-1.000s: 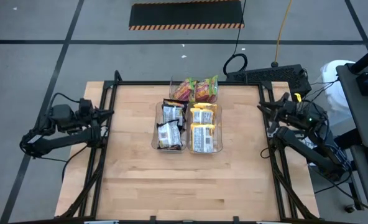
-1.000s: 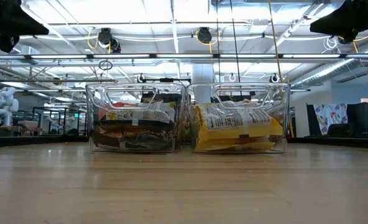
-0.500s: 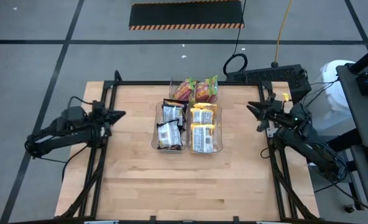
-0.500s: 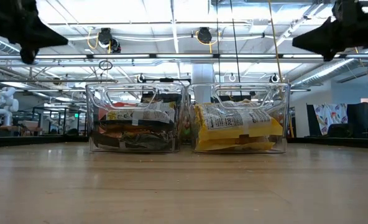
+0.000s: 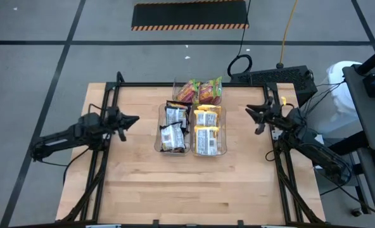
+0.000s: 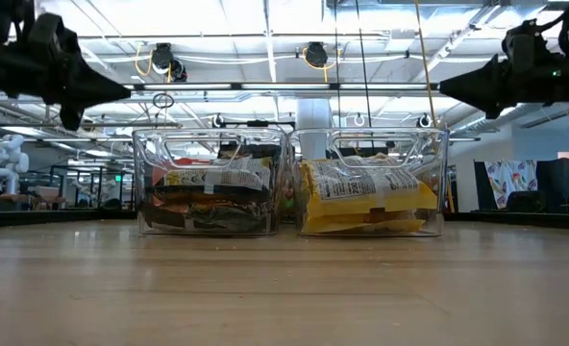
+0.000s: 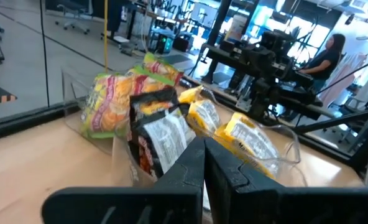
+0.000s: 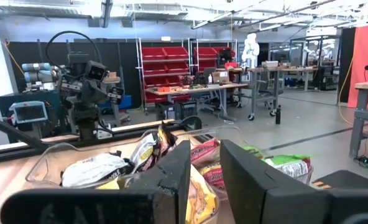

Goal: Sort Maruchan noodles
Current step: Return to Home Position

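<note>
The Maruchan noodles lie in three clear bins at the table's middle. Dark brown packets (image 5: 173, 126) fill the left bin (image 6: 208, 197). Yellow packets (image 5: 208, 130) fill the right bin (image 6: 371, 197). Pink-green packets (image 5: 200, 92) sit in the far bin. My left gripper (image 5: 135, 118) is shut and empty, pointing level at the bins from the table's left, above the table (image 6: 126, 93). My right gripper (image 5: 253, 119) is open and empty, pointing at the bins from the right (image 6: 443, 86). The wrist views show both apart from the bins (image 7: 204, 155) (image 8: 206, 152).
Black frame rails (image 5: 99, 171) run along the table's left and right sides. Bare wood (image 5: 187, 183) spreads over the near half of the table. A black box with cables (image 5: 282, 76) sits beyond the far right corner. A person (image 7: 330, 56) sits in the room behind.
Both arms have come down and swung inward toward the bins, the left from the table's left edge, the right from its right edge. Their grippers have tipped toward level. The packets and bins have not moved.
</note>
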You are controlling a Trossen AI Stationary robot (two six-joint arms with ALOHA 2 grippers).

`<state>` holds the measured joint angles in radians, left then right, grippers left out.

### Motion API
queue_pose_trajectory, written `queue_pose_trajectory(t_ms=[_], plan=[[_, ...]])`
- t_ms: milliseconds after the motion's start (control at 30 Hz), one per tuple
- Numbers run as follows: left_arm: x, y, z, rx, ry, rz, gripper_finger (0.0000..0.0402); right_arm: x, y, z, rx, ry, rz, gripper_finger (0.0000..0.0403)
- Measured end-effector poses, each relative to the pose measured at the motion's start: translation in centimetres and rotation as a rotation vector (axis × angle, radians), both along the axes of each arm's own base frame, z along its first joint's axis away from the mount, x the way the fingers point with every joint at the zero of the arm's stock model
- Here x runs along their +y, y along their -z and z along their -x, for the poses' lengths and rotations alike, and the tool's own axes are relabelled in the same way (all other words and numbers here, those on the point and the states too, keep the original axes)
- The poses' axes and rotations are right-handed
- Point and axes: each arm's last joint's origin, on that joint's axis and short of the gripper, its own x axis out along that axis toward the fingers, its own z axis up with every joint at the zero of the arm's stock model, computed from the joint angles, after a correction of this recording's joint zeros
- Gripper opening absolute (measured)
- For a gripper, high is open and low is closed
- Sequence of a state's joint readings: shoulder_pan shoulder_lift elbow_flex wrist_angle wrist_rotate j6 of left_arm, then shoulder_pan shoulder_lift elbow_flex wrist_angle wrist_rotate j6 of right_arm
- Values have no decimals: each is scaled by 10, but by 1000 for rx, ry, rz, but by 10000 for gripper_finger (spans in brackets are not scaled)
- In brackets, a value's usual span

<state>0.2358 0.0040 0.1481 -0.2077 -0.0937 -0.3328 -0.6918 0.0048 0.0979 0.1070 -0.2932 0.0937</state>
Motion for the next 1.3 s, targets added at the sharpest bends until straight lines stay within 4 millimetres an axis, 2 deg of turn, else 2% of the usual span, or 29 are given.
queue_pose_trajectory(t_ms=[233,367,667,967,1300], plan=[[2,20,-8,-19,1,5,5,-1,5,-1,4,0,-3,82],[2,21,-9,-16,10,-35,5,0,1,-1,-25,0,21,82],[2,24,-11,35,24,-64,5,-1,6,-1,28,8,34,82],[3,32,-16,123,27,-39,5,-2,13,-2,95,9,-12,82],[4,36,-19,175,27,-15,5,-2,14,-2,81,5,-57,82]])
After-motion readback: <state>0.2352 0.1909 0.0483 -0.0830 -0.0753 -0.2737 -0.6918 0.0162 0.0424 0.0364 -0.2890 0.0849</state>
